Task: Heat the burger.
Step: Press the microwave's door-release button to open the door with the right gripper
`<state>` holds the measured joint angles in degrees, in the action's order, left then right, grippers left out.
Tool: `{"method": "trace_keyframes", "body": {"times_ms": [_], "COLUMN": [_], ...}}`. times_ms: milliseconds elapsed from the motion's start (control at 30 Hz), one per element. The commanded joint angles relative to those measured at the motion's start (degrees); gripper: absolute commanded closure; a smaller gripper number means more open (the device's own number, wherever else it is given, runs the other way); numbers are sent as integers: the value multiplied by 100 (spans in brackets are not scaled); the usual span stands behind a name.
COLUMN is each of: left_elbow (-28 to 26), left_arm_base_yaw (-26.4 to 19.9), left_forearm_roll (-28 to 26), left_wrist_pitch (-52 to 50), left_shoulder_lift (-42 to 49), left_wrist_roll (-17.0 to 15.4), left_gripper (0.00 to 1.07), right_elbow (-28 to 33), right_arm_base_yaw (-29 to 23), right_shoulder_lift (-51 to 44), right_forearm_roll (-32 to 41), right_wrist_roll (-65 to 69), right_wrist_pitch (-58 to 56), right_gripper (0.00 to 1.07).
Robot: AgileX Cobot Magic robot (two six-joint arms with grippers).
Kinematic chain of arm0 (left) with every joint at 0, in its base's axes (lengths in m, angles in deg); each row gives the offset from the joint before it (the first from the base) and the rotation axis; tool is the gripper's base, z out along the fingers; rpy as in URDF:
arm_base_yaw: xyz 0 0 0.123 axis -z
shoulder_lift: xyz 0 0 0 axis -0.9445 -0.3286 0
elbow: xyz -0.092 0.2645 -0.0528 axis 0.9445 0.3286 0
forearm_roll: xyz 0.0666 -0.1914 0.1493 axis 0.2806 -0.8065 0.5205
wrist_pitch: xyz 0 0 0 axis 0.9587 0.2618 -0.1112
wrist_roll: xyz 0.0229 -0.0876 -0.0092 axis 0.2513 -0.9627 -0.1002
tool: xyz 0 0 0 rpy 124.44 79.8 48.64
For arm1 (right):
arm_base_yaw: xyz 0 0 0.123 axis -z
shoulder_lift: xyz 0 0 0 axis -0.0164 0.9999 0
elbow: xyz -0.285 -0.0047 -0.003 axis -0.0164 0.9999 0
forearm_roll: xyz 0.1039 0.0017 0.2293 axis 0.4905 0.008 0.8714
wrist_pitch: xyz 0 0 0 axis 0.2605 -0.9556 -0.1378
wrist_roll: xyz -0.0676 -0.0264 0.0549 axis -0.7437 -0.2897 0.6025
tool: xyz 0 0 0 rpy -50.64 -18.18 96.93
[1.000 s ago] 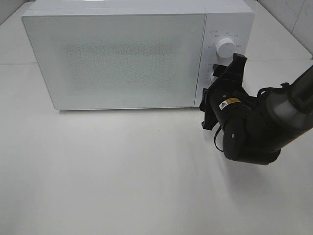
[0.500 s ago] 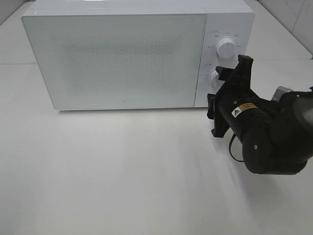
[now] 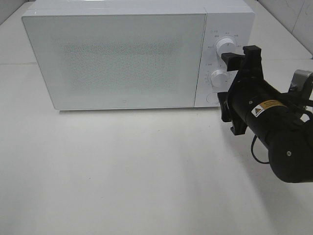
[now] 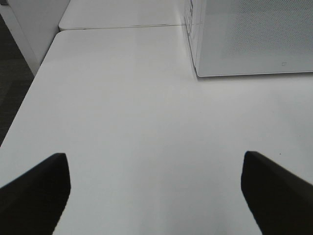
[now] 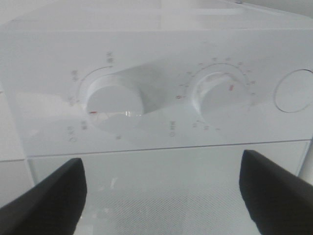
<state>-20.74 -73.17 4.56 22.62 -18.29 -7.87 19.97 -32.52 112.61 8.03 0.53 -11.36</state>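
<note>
Burger out of sight; matte black left fingers (image 4: 34, 193) and right fingers (image 5: 46, 198) gape wide, empty, near boxy white microwave (image 3: 122, 58).

Dial markings (image 5: 215, 61) seem too blurred to read.

Wide-spread left tool (image 4: 153, 157) above white table (image 4: 122, 98), microwave (image 4: 254, 34) corner beyond

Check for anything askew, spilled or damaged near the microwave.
Nothing stands out. The microwave sits square on the table, door shut, no spills or damage visible; the right pincer hangs open before its dials.
</note>
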Motion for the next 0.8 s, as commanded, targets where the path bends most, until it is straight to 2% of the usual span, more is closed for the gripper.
{"method": "trace_keyframes", "body": {"times_ms": [33,100,200,300,367,400,600,667,700,767,800], "left_elbow": [17,17,17,17,17,17,17,17,17,17,17], "left_arm_base_yaw": [-17,-17,-17,-17,-17,-17,-17,-17,-17,-17,-17], "left_forearm_roll": [0,0,0,0,0,0,0,0,0,0,0], "left_wrist_pitch": [-57,-57,-57,-57,-57,-57,-57,-57,-57,-57,-57], "left_shoulder_lift": [143,143,143,143,143,143,143,143,143,143,143], "left_wrist_roll": [0,0,0,0,0,0,0,0,0,0,0], "left_gripper": [17,17,17,17,17,17,17,17,17,17,17], "right_elbow": [40,40,40,40,40,40,40,34,34,34,34], "right_arm_base_yaw": [6,6,6,17,17,17,23,23,23,23,23], "right_shoulder_lift": [-413,-676,-768,-1014,-1324,-1324,-1719,-1937,-1937,-2172,-2172], "right_forearm_roll": [-395,-762,-859,-991,-985,-985,-768,-510,-510,-109,-109], "right_wrist_roll": [-894,-1518,-1742,-2292,-3254,-3254,-4687,-5701,-5701,-6853,-6853], "right_wrist_pitch": [1008,934,854,252,-521,-521,-1650,-2469,-2469,-3180,-3180], "right_gripper": [24,25,25,26,28,28,30,31,31,31,31]}}
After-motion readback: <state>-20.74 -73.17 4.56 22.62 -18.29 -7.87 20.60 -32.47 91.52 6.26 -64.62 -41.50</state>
